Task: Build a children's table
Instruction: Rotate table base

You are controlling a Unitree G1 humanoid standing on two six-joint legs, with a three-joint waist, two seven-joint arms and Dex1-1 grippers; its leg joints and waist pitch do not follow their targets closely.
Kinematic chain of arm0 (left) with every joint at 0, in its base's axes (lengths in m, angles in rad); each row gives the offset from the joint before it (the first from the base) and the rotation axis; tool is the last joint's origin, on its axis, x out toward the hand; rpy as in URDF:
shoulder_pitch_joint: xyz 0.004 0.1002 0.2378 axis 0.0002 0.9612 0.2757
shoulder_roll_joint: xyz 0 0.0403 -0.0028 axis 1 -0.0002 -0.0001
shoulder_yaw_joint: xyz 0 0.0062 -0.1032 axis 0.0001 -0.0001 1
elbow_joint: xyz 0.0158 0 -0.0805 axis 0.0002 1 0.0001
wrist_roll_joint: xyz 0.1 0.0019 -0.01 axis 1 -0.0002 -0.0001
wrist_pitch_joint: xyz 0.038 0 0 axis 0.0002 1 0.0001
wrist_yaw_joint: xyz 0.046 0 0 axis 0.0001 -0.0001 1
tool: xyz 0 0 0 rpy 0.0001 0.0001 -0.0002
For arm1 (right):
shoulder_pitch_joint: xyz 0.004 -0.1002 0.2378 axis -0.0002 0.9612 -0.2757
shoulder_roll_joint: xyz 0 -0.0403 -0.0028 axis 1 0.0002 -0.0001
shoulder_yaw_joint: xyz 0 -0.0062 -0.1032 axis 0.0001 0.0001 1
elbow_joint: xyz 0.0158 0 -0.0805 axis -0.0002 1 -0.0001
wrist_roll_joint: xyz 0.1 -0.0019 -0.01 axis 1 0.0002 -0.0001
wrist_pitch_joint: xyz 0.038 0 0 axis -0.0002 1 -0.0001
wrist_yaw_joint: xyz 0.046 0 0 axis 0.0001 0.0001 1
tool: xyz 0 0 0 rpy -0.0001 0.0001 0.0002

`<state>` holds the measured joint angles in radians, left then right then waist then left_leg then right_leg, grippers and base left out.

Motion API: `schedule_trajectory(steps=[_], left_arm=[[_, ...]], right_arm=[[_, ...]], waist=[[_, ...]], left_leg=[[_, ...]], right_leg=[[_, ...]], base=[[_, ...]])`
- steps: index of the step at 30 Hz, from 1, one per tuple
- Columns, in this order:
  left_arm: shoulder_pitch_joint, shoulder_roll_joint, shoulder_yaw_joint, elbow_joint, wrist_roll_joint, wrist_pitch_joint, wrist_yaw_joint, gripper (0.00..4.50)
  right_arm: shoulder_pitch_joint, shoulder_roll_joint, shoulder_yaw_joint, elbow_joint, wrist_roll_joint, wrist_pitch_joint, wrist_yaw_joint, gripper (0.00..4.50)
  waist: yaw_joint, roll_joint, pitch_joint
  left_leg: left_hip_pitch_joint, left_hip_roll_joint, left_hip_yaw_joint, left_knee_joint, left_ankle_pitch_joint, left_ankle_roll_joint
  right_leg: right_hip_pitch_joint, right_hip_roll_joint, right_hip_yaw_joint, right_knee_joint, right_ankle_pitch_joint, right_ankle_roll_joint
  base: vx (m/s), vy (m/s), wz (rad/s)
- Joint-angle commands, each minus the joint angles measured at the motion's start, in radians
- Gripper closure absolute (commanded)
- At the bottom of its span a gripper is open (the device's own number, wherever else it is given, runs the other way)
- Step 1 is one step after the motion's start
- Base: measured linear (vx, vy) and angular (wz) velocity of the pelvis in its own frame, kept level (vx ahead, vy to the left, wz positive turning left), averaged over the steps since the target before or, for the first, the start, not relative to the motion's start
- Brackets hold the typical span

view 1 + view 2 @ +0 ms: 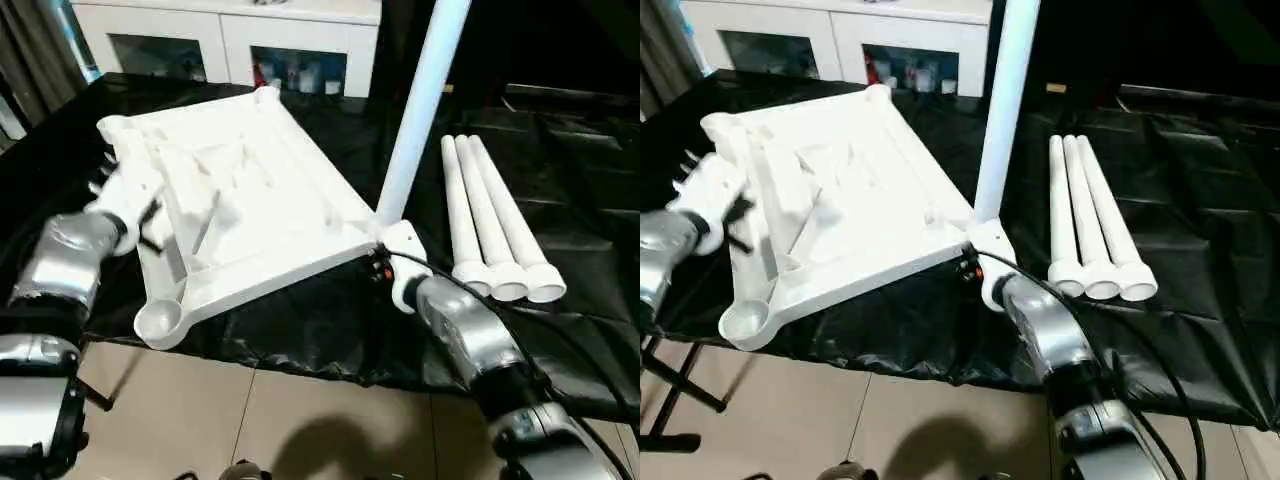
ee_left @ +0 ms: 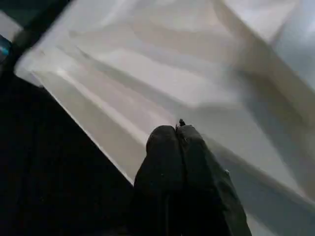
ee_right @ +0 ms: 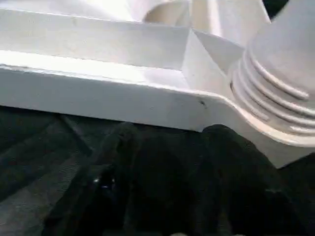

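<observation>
At four o'clock corner of table top (image 1: 250, 200): upright leg (image 1: 415, 110), threads partly exposed, may topple. Left gripper (image 2: 177, 135) closed, empty; right gripper (image 3: 167, 147) parted, holding nothing.

Upright leg (image 1: 420, 110) runs out past top edge of head views; upper end unseen. Left gripper (image 1: 128, 190) motion-blurred at tabletop (image 1: 240, 200) edge; contact with it unclear. Right gripper (image 3: 170, 147) mostly visible beside corner socket (image 1: 398, 238) in head views. Cabinet (image 1: 230, 35) cut by top edge; items behind glass too small to identify. Surface (image 1: 560, 200) runs off right edge.
</observation>
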<state>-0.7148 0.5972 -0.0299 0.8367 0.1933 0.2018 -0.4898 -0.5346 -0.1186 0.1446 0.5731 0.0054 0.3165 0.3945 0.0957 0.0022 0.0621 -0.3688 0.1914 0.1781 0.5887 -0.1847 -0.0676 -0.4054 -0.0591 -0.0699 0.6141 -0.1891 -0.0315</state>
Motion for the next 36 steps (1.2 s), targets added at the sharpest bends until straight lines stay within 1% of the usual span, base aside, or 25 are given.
schedule_trajectory(steps=[1, 3, 4, 5, 7, 8, 10, 11, 12, 13, 14, 15, 17, 19, 21, 22, 25, 26, 28, 31, 32, 33, 34, 35, 36], left_arm=[[0.012, 0.004, -0.022, -0.011, 0.014, 0.043, -0.044, 4.50], [0.015, 0.005, -0.029, -0.013, 0.017, 0.054, -0.054, 4.50], [0.022, 0.014, -0.052, -0.018, 0.029, 0.086, -0.083, 4.50], [0.027, 0.023, -0.069, -0.024, 0.033, 0.108, -0.110, 4.50], [0.047, 0.046, -0.113, -0.056, 0.040, 0.142, -0.210, 4.50], [0.051, 0.048, -0.118, -0.067, 0.036, 0.144, -0.231, 4.50], [0.054, 0.049, -0.119, -0.074, 0.033, 0.146, -0.241, 4.50], [0.072, 0.055, -0.140, -0.144, -0.004, 0.180, -0.348, 4.50], [0.072, 0.055, -0.140, -0.144, -0.004, 0.180, -0.348, 4.50], [0.082, 0.062, -0.156, -0.181, -0.017, 0.196, -0.404, 4.50], [0.093, 0.071, -0.176, -0.215, -0.027, 0.205, -0.463, 4.50], [0.105, 0.080, -0.197, -0.246, -0.042, 0.210, -0.526, 4.50], [0.130, 0.097, -0.234, -0.311, -0.073, 0.220, -0.637, 4.50], [0.146, 0.099, -0.253, -0.373, -0.110, 0.257, -0.711, 4.50], [0.153, 0.098, -0.262, -0.404, -0.129, 0.269, -0.744, 4.50], [0.159, 0.091, -0.269, -0.447, -0.154, 0.293, -0.779, 4.50], [0.147, 0.052, -0.272, -0.482, -0.185, 0.322, -0.795, 4.50], [0.144, 0.044, -0.272, -0.492, -0.191, 0.332, -0.799, 4.50], [0.128, 0.009, -0.270, -0.486, -0.192, 0.326, -0.785, 4.50], [0.089, -0.051, -0.256, -0.416, -0.163, 0.275, -0.692, 4.50], [0.089, -0.051, -0.256, -0.416, -0.163, 0.275, -0.692, 4.50], [0.075, -0.070, -0.250, -0.386, -0.157, 0.255, -0.659, 4.50], [0.058, -0.092, -0.244, -0.346, -0.150, 0.225, -0.617, 4.50], [0.026, -0.130, -0.231, -0.276, -0.142, 0.176, -0.543, 4.50], [0.014, -0.144, -0.225, -0.253, -0.140, 0.158, -0.514, 4.50]], right_arm=[[-0.026, 0.005, -0.024, 0.042, -0.002, -0.009, -0.034, 2.28], [-0.032, 0.007, -0.028, 0.052, 0.000, -0.012, -0.037, 2.28], [-0.051, 0.013, -0.034, 0.084, 0.000, -0.022, -0.043, 2.51], [-0.065, 0.016, -0.035, 0.109, -0.002, -0.033, -0.047, 2.63], [-0.106, 0.032, -0.044, 0.176, 0.005, -0.075, -0.059, 2.73], [-0.112, 0.036, -0.048, 0.187, 0.008, -0.079, -0.062, 2.84], [-0.116, 0.037, -0.050, 0.192, 0.009, -0.081, -0.064, 3.08], [-0.145, 0.049, -0.055, 0.238, 0.010, -0.111, -0.066, 3.13], [-0.145, 0.049, -0.055, 0.238, 0.010, -0.111, -0.066, 3.13], [-0.159, 0.056, -0.056, 0.261, 0.010, -0.126, -0.063, 3.19], [-0.172, 0.062, -0.057, 0.284, 0.009, -0.144, -0.061, 3.36], [-0.185, 0.069, -0.057, 0.307, 0.007, -0.157, -0.063, 3.48], [-0.213, 0.082, -0.056, 0.355, 0.004, -0.186, -0.061, 3.57], [-0.239, 0.095, -0.055, 0.402, 0.003, -0.213, -0.056, 3.73], [-0.249, 0.102, -0.053, 0.419, 0.000, -0.224, -0.054, 3.83], [-0.260, 0.111, -0.051, 0.440, -0.005, -0.237, -0.054, 4.00], [-0.278, 0.129, -0.049, 0.470, -0.009, -0.251, -0.050, 4.27], [-0.282, 0.133, -0.050, 0.479, -0.010, -0.258, -0.048, 4.27], [-0.295, 0.144, -0.051, 0.507, -0.014, -0.276, -0.046, 4.46], [-0.305, 0.150, -0.054, 0.534, -0.018, -0.295, -0.048, 4.46], [-0.305, 0.150, -0.054, 0.534, -0.018, -0.295, -0.048, 4.46], [-0.307, 0.151, -0.056, 0.542, -0.019, -0.301, -0.049, 4.46], [-0.308, 0.151, -0.058, 0.548, -0.020, -0.306, -0.055, 4.46], [-0.305, 0.147, -0.064, 0.552, -0.020, -0.311, -0.064, 4.46], [-0.302, 0.145, -0.066, 0.552, -0.019, -0.313, -0.068, 4.46]], waist=[[0.001, 0.014, -0.074], [-0.001, 0.016, -0.074], [-0.002, 0.015, -0.074], [-0.002, 0.020, -0.074], [-0.005, 0.018, -0.072], [-0.008, 0.019, -0.072], [-0.007, 0.019, -0.072], [-0.006, 0.019, -0.073], [-0.006, 0.020, -0.076], [-0.007, 0.021, -0.073], [-0.008, 0.021, -0.073], [-0.006, 0.016, -0.073], [-0.007, 0.020, -0.071], [-0.008, 0.022, -0.072], [-0.009, 0.020, -0.071], [-0.009, 0.020, -0.072], [-0.012, 0.017, -0.074], [-0.013, 0.018, -0.076], [-0.016, 0.017, -0.075], [-0.018, 0.018, -0.075], [-0.018, 0.017, -0.075], [-0.019, 0.024, -0.075], [-0.020, 0.020, -0.075], [-0.019, 0.033, -0.075], [-0.020, 0.028, -0.074]], left_leg=[[0.016, 0.041, -0.017, -0.069, -0.144, -0.027], [0.017, 0.040, -0.017, -0.068, -0.145, -0.026], [0.016, 0.040, -0.018, -0.068, -0.145, -0.025], [0.017, 0.041, -0.018, -0.068, -0.149, -0.025], [0.016, 0.041, -0.018, -0.070, -0.159, -0.026], [0.015, 0.043, -0.020, -0.071, -0.168, -0.033], [0.017, 0.042, -0.017, -0.069, -0.165, -0.032], [0.018, 0.043, -0.018, -0.069, -0.157, -0.030], [0.018, 0.045, -0.020, -0.069, -0.153, -0.033], [0.018, 0.043, -0.016, -0.069, -0.153, -0.031], [0.015, 0.043, -0.017, -0.069, -0.149, -0.028], [0.017, 0.044, -0.017, -0.069, -0.154, -0.027], [0.018, 0.044, -0.015, -0.070, -0.162, -0.027], [0.020, 0.045, -0.015, -0.070, -0.170, -0.034], [0.018, 0.045, -0.014, -0.071, -0.166, -0.034], [0.017, 0.043, -0.014, -0.070, -0.157, -0.032], [0.014, 0.041, -0.013, -0.068, -0.127, -0.022], [0.015, 0.040, -0.012, -0.066, -0.119, -0.019], [0.013, 0.040, -0.012, -0.067, -0.125, -0.015], [0.015, 0.037, -0.012, -0.065, -0.135, -0.012], [0.014, 0.038, -0.014, -0.067, -0.144, -0.015], [0.012, 0.038, -0.015, -0.066, -0.146, -0.017], [0.015, 0.036, -0.013, -0.065, -0.150, -0.016], [0.015, 0.036, -0.014, -0.064, -0.152, -0.018], [0.016, 0.035, -0.012, -0.064, -0.161, -0.018]], right_leg=[[0.054, -0.093, 0.059, -0.057, -0.064, -0.201], [0.054, -0.091, 0.059, -0.056, -0.059, -0.204], [0.055, -0.092, 0.059, -0.055, -0.052, -0.206], [0.054, -0.092, 0.059, -0.055, -0.057, -0.209], [0.053, -0.094, 0.059, -0.058, -0.078, -0.215], [0.055, -0.096, 0.059, -0.058, -0.092, -0.220], [0.054, -0.093, 0.060, -0.057, -0.075, -0.223], [0.055, -0.096, 0.060, -0.055, -0.060, -0.224], [0.057, -0.100, 0.060, -0.050, -0.055, -0.231], [0.054, -0.094, 0.059, -0.053, -0.050, -0.237], [0.055, -0.094, 0.059, -0.051, -0.042, -0.244], [0.054, -0.097, 0.060, -0.053, -0.048, -0.245], [0.053, -0.095, 0.060, -0.051, -0.062, -0.250], [0.053, -0.094, 0.060, -0.050, -0.066, -0.250], [0.054, -0.094, 0.060, -0.049, -0.061, -0.253], [0.056, -0.093, 0.060, -0.048, -0.051, -0.253], [0.060, -0.090, 0.059, -0.044, -0.015, -0.259], [0.061, -0.091, 0.059, -0.043, -0.004, -0.261], [0.061, -0.090, 0.058, -0.045, -0.012, -0.262], [0.061, -0.086, 0.058, -0.048, -0.023, -0.253], [0.063, -0.088, 0.057, -0.049, -0.039, -0.250], [0.064, -0.089, 0.058, -0.049, -0.042, -0.248], [0.061, -0.085, 0.058, -0.052, -0.045, -0.243], [0.061, -0.085, 0.057, -0.051, -0.043, -0.243], [0.059, -0.082, 0.057, -0.056, -0.046, -0.239]], base=[[0.000, 0.000, 0.00], [0.000, 0.000, 0.00], [0.000, 0.000, 0.00], [0.000, 0.000, 0.00], [0.000, 0.000, 0.00], [0.000, 0.000, 0.00], [0.000, 0.000, 0.00], [0.000, 0.000, 0.00], [0.000, 0.000, 0.00], [0.000, 0.000, 0.00], [0.000, 0.000, 0.00], [0.000, 0.000, 0.00], [0.000, 0.000, 0.00], [0.000, 0.000, 0.00], [0.000, 0.000, 0.00], [0.000, 0.000, 0.00], [0.000, 0.000, 0.00], [0.000, 0.000, 0.00], [0.000, 0.000, 0.00], [0.000, 0.000, 0.00], [0.000, 0.000, 0.00], [0.000, 0.000, 0.00], [0.000, 0.000, 0.00], [0.000, 0.000, 0.00], [0.000, 0.000, 0.00]])
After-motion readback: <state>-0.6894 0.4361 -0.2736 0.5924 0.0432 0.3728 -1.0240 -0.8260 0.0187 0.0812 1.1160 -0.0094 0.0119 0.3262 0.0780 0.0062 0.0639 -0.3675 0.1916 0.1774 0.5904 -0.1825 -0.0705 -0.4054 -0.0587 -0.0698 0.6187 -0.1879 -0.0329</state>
